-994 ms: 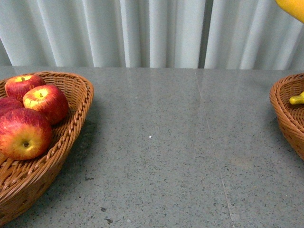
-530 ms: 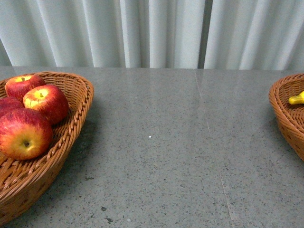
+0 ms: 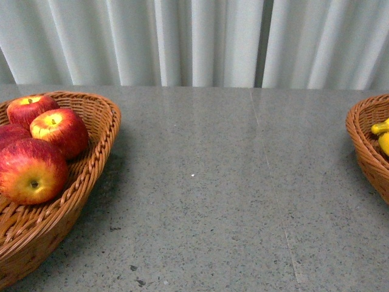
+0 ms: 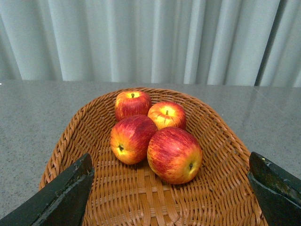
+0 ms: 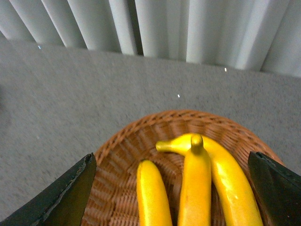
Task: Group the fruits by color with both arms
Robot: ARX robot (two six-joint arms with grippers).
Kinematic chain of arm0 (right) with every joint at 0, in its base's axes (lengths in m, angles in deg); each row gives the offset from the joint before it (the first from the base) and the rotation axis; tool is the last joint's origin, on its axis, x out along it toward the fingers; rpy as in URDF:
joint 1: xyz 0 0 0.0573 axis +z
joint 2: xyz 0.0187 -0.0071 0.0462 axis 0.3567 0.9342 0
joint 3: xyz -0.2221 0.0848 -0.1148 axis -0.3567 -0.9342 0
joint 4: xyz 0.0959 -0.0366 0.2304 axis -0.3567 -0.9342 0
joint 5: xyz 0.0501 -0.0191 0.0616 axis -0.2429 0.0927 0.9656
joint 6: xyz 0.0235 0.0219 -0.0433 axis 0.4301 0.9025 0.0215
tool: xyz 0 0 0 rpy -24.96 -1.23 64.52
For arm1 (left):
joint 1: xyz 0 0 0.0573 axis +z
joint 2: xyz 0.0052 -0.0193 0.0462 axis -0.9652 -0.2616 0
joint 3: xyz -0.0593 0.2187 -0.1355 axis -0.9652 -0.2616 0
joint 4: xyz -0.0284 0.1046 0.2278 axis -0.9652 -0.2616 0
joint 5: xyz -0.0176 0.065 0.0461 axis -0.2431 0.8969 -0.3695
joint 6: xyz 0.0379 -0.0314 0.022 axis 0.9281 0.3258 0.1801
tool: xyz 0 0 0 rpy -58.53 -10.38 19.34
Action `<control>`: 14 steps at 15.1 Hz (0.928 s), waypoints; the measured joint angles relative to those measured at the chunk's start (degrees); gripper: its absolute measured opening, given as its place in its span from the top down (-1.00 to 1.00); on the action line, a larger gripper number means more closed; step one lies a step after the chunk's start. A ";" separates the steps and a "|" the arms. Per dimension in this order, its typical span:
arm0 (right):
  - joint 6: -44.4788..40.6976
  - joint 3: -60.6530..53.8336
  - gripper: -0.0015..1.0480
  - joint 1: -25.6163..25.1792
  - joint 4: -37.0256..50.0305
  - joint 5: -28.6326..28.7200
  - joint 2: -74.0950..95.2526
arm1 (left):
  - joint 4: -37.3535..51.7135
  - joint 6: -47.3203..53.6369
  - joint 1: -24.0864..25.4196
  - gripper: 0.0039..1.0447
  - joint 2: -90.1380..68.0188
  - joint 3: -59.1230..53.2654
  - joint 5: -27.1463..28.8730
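Several red apples [image 4: 174, 154] with yellow patches lie together in a wicker basket [image 4: 221, 141], which the front view shows at the table's left [image 3: 97, 131] with the apples [image 3: 31, 170] inside. My left gripper [image 4: 171, 193] hangs open above that basket, nothing between its dark fingers [image 4: 66, 193]. Three yellow bananas [image 5: 196, 188] lie side by side in another wicker basket [image 5: 117, 146]. My right gripper [image 5: 171, 188] is open over them, its fingers [image 5: 66, 193] well apart. In the front view only a bit of banana [image 3: 383, 137] shows in the right basket [image 3: 361, 143], and neither gripper appears.
A grey speckled table [image 3: 213, 182] stretches between the two baskets. A white pleated curtain [image 3: 194, 42] closes off the back.
A banana that was high at the upper right of the front view a second ago is gone from there. More yellow now shows inside the right basket.
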 joint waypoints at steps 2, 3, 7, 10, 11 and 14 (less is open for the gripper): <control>8.13 -3.45 -0.87 -0.13 5.05 2.69 -6.03 | 0.00 0.00 0.00 -0.88 0.00 0.00 -0.02; 11.39 -5.22 -0.87 -0.35 6.40 4.07 -9.11 | 0.00 0.00 0.00 -0.88 0.00 0.00 -0.02; 11.69 -30.69 0.01 4.61 16.96 -22.88 -37.44 | 0.02 0.00 0.00 -0.88 0.00 0.00 0.02; 11.67 -42.03 0.71 10.40 14.40 -27.93 -52.70 | 0.02 0.00 0.00 -0.88 0.00 0.00 -0.02; 11.65 -42.88 0.96 11.45 14.80 -29.38 -54.45 | 0.02 0.00 0.00 -0.88 0.00 0.00 0.00; 11.50 -47.10 0.96 17.94 13.64 -36.28 -58.29 | 0.00 0.00 0.00 -0.88 0.00 0.00 0.00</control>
